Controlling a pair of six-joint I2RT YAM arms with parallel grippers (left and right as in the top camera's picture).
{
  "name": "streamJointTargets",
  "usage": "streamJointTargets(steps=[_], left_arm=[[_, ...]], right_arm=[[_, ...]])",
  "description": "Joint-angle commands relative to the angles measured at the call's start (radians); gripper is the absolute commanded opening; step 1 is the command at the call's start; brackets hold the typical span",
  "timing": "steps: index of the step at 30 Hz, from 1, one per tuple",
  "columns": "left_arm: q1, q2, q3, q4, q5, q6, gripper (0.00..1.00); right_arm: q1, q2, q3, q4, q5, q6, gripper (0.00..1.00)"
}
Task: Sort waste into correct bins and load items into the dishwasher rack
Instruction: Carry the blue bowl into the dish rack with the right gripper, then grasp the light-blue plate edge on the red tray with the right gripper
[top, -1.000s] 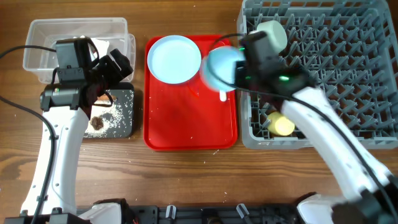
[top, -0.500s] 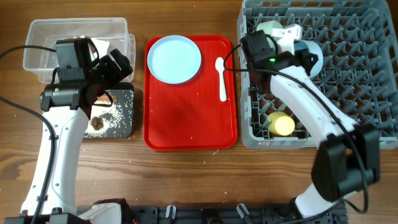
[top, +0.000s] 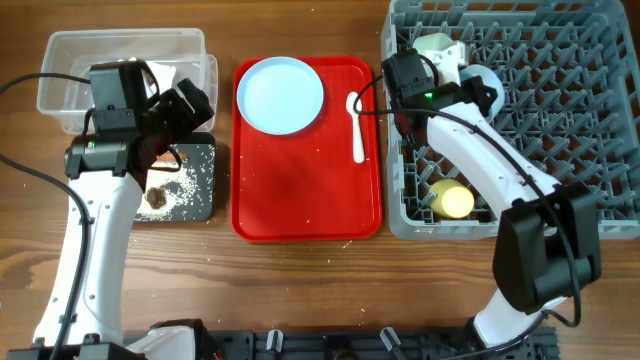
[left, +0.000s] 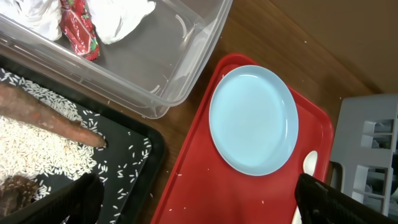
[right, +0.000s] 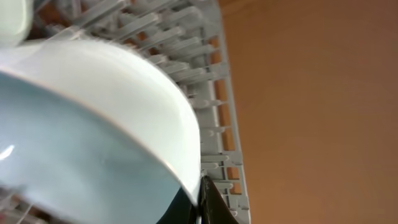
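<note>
My right gripper (top: 470, 88) is shut on the rim of a pale blue-green bowl (top: 493, 82) and holds it tilted among the pegs at the back left of the grey dishwasher rack (top: 560, 120). In the right wrist view the bowl (right: 93, 124) fills the lower left of the frame, pinched between my fingers (right: 200, 200). A pale green cup (top: 435, 46) and a yellow cup (top: 452, 201) sit in the rack. The blue plate (top: 280, 93) and white spoon (top: 355, 125) lie on the red tray (top: 305, 190). My left gripper (top: 178, 125) is open and empty over the bins.
The clear tub (left: 155, 68) holds red-and-white wrappers (left: 78, 31) and white paper. The black tray (left: 134, 168) holds rice grains (left: 37, 140), a brown carrot-shaped stick (left: 56, 121) and a dark lump (left: 15, 186). The plate (left: 254, 119) shows beside them.
My right arm carried the bowl from above the red tray's back right corner into the rack, uncovering the spoon. The left arm has not moved.
</note>
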Motion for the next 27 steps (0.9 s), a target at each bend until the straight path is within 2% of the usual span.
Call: streamJointTargets(steps=[1, 3, 8, 9, 12, 16, 18, 19, 20, 21, 24, 27], left_arm=[[-0.003, -0.011, 0.006, 0.003, 0.011, 0.016, 1.0], [-0.004, -0.011, 0.006, 0.003, 0.011, 0.016, 1.0], [-0.004, -0.011, 0.006, 0.003, 0.011, 0.016, 1.0], [-0.003, -0.011, 0.006, 0.003, 0.011, 0.016, 1.0], [-0.003, -0.011, 0.006, 0.003, 0.011, 0.016, 1.0], [-0.004, -0.011, 0.006, 0.003, 0.011, 0.016, 1.0], [-0.003, -0.011, 0.006, 0.003, 0.011, 0.016, 1.0], [-0.003, -0.011, 0.006, 0.003, 0.011, 0.016, 1.0], [-0.004, -0.011, 0.006, 0.003, 0.011, 0.016, 1.0], [-0.003, -0.011, 0.006, 0.003, 0.011, 0.016, 1.0], [-0.004, -0.011, 0.006, 0.003, 0.011, 0.016, 1.0], [-0.004, -0.011, 0.006, 0.003, 0.011, 0.016, 1.0]], right_arm=[[0.029, 0.017, 0.01, -0.037, -0.153, -0.111, 0.04], [0.059, 0.017, 0.01, -0.06, -0.186, -0.111, 0.16], [0.139, 0.016, 0.011, -0.074, -0.2, -0.111, 0.28], [0.149, 0.016, 0.011, -0.074, -0.235, -0.111, 0.34], [0.154, 0.014, 0.011, -0.088, -0.387, -0.108, 0.46], [0.154, -0.058, 0.079, -0.089, -0.481, -0.099, 0.72], [0.154, -0.107, 0.153, -0.058, -0.687, -0.099, 0.73], [0.154, -0.133, 0.167, 0.009, -0.899, -0.1, 0.73], [0.153, -0.146, 0.166, 0.136, -1.221, -0.081, 0.73], [0.153, -0.137, 0.159, 0.215, -1.31, -0.02, 0.73], [0.159, -0.035, 0.106, 0.525, -1.299, 0.292, 0.62], [0.167, 0.126, 0.106, 0.606, -1.122, 0.525, 0.55]])
